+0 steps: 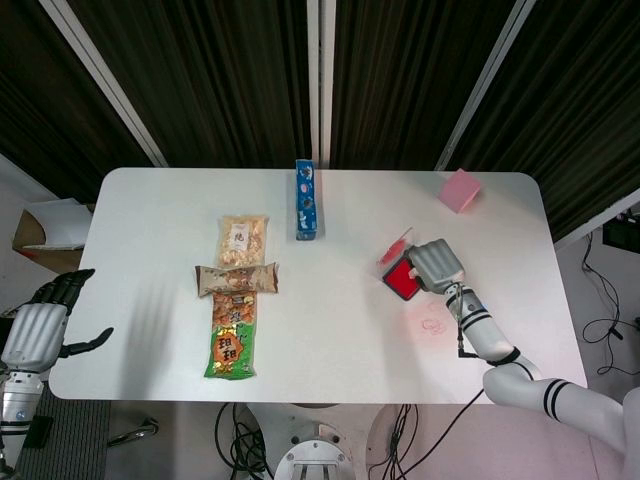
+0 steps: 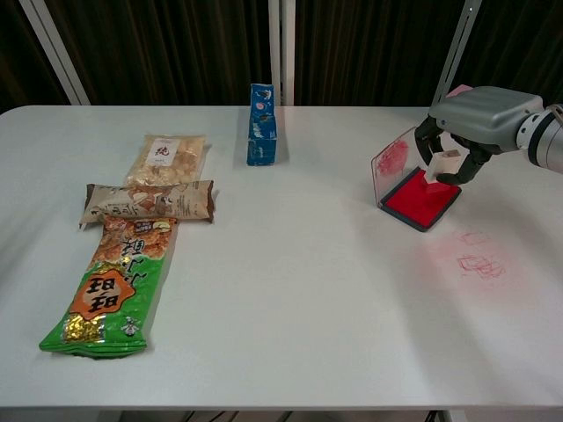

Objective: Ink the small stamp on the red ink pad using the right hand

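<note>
The red ink pad [image 2: 417, 199] lies open at the table's right, its clear lid [image 2: 392, 161] tilted up on the left side; in the head view the ink pad [image 1: 401, 277] is partly covered by my hand. My right hand [image 2: 476, 120] hovers over the pad and pinches the small stamp [image 2: 442, 166], whose red base sits at or just above the pad's surface. The same right hand [image 1: 433, 266] shows in the head view. My left hand [image 1: 38, 327] hangs off the table's left edge with fingers apart, holding nothing.
Red stamp marks [image 2: 478, 260] stain the table in front of the pad. A pink cube [image 1: 459, 190] sits at the back right, a blue box [image 2: 261, 124] stands at the back centre, and three snack packets [image 2: 132, 238] lie at the left.
</note>
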`<state>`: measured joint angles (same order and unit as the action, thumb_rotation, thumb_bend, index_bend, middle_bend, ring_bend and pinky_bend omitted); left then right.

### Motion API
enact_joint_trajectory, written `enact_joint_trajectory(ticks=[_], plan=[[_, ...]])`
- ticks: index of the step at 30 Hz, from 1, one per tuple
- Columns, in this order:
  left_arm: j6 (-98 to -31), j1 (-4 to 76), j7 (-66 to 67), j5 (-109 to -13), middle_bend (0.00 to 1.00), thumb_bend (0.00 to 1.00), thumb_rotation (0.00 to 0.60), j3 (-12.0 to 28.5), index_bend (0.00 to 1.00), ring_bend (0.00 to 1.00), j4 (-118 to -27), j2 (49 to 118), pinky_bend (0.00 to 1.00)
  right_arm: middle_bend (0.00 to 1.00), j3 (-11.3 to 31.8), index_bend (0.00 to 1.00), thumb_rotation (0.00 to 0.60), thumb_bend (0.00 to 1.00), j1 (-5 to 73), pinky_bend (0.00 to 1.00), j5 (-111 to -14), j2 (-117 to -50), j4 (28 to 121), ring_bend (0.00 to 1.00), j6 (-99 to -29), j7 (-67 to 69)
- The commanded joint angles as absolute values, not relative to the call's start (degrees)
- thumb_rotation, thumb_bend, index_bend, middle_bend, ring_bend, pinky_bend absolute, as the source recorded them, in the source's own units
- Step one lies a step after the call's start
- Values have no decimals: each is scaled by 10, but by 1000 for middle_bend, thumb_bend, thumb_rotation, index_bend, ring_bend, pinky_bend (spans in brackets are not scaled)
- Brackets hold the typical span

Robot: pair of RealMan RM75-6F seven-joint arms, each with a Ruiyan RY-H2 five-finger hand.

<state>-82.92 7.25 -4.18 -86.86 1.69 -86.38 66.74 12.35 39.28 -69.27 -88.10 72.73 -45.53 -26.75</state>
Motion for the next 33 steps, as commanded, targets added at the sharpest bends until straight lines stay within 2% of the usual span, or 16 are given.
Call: enact_joint_trajectory(ticks=[1,24,28,33], plan=[[-827,73,-43,-867,132,169,429,17,108,118,-862,668,205,533,120,574,600,336,403,1000,-680,-897,709,835,-455,-278],[-824,72,-53,-862,132,169,429,16,109,118,-852,671,205,535,88,577,600,348,438,1000,-630,-954,627,835,-431,-291],[-825,72,-53,-862,132,169,430,16,108,118,-851,671,205,536,92,576,600,349,438,1000,-635,-948,638,835,-442,-276],[-825,73,-52,-863,132,169,431,17,109,118,-852,671,205,536,100,577,600,350,432,1000,-649,-909,690,835,-473,-261]])
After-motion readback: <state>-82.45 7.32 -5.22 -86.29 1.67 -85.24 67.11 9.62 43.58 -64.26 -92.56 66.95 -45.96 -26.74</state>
